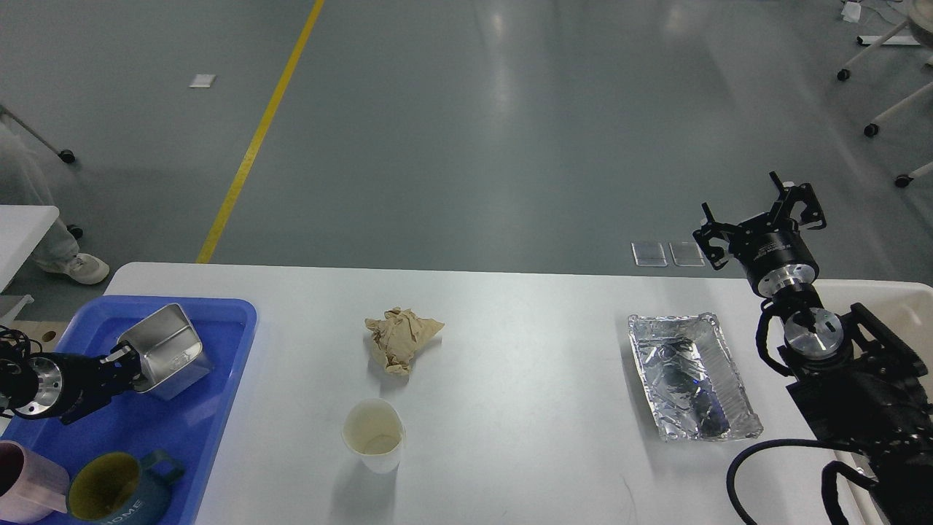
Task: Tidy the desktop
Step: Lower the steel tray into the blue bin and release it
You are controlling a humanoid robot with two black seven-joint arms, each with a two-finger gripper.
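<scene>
From the head view, the bench [525,437] is a broad, smooth white tabletop with rounded corners, filling the lower half of the scene and bordered by grey floor beyond its far edge. Near its middle lies a crumpled brown paper ball [401,337], and just in front of that stands an upright white paper cup [373,434], apart from the paper. Toward the right rests a foil tray [692,375], wrinkled and shiny.

On the bench's left end sits a blue tray [189,430]. Above it the left gripper [130,364] is clenched on a tilted metal container [166,351]. At the tray's near corner stand a dark teal mug [124,487] and a pink cup [25,485].

The right gripper [762,219] hovers beyond the bench's far right edge, fingers spread and holding nothing. A cream bin [907,306] edges the right side.
</scene>
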